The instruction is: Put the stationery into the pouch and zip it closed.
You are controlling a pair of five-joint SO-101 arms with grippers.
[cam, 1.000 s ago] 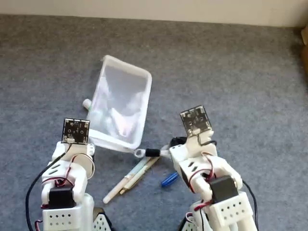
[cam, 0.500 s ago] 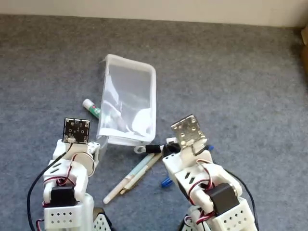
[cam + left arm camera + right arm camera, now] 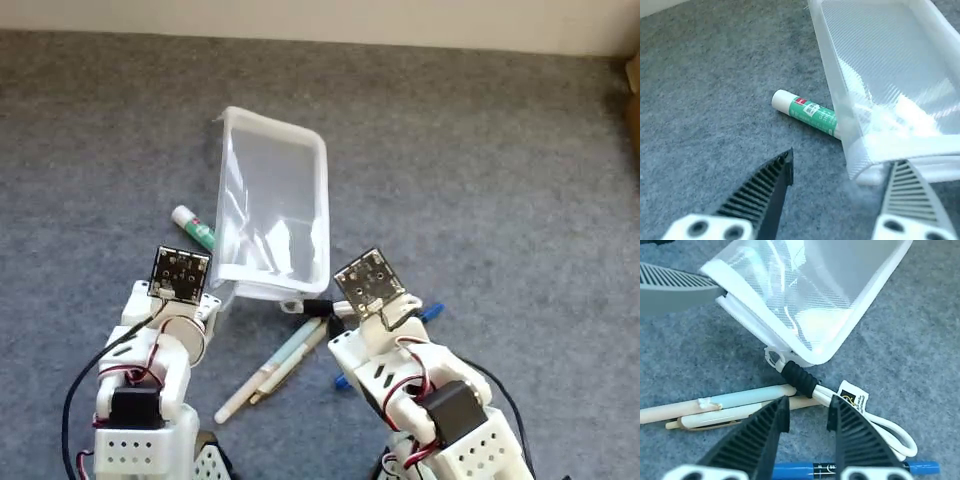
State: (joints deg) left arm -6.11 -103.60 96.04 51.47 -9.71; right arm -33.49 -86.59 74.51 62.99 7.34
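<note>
Left wrist view | left claw (image 3: 842, 159) apart, pouch (image 3: 890, 65) corner near | right claw (image 3: 808, 400) ajar above cord (image 3: 880, 422)

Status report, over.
Left gripper open at pouch corner. Right gripper open over zip cord. Pens, glue stick outside.

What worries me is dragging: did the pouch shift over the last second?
Yes. The pouch swung its near end rightward in the high view, off the glue stick, which stayed put and now lies mostly uncovered beside it.
</note>
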